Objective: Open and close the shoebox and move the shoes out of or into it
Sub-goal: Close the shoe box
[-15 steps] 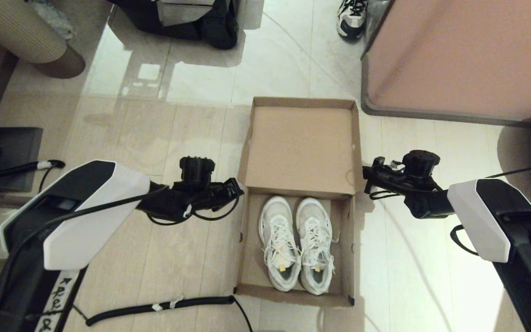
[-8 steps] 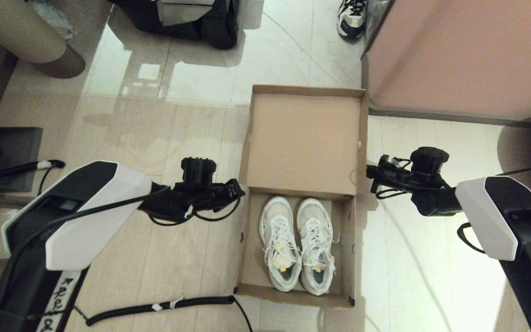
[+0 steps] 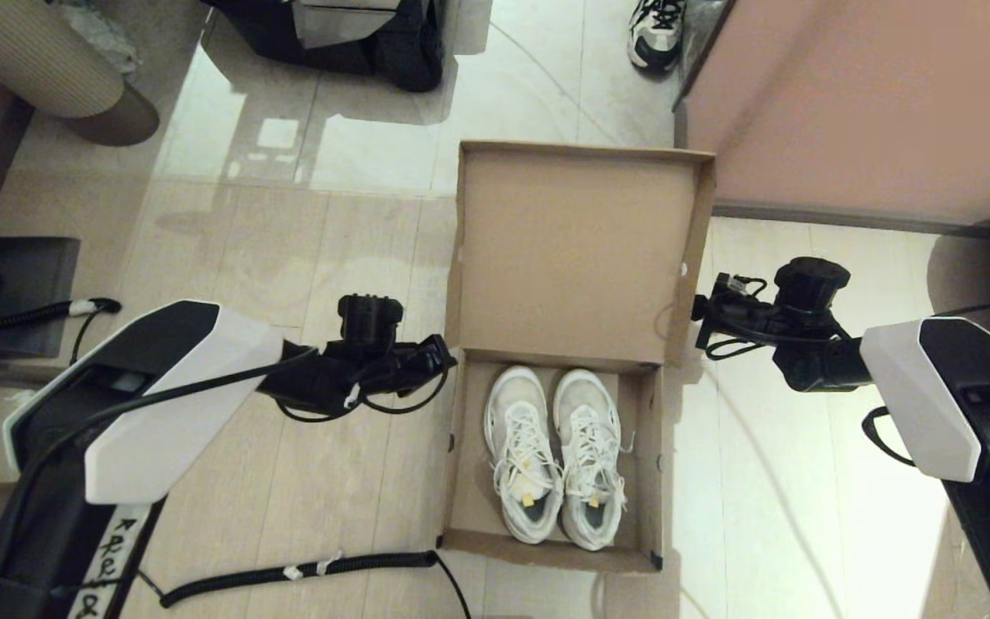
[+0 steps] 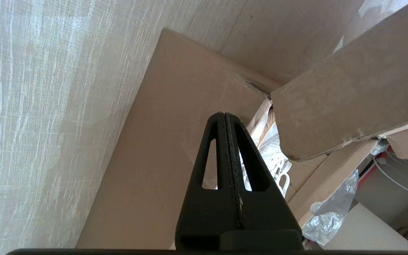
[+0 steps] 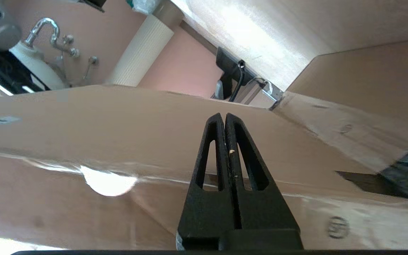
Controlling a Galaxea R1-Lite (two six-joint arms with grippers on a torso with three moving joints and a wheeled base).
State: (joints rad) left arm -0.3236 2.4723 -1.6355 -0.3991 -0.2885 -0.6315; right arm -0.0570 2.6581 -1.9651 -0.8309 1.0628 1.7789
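The brown shoebox [image 3: 459, 481] lies open on the floor, its hinged lid [image 3: 572, 249] tilted up on the far side. The shoes [image 3: 555, 456], a white and grey pair, sit side by side inside it. My right gripper [image 3: 696, 311] is shut with nothing held, its tip against the lid's right side flap; in the right wrist view the gripper [image 5: 224, 115] points at the lid's cardboard [image 5: 119, 117]. At the box's left wall near the hinge my left gripper [image 3: 448, 351] is shut and empty. The left wrist view shows that gripper [image 4: 224, 114], the wall [image 4: 161, 141] and the raised lid [image 4: 331, 106].
A pink cabinet [image 3: 873, 103] stands just right of the lid. A white-and-black sneaker [image 3: 656, 30] lies beyond it. Black equipment [image 3: 349, 34] is at the far middle, a ribbed beige cylinder [image 3: 39, 60] far left, a black cable [image 3: 306, 572] near the box's front.
The lid has swung upward, its far edge rising towards the camera. My right gripper has shifted slightly right and away with the lid's side flap. The left arm has stayed still.
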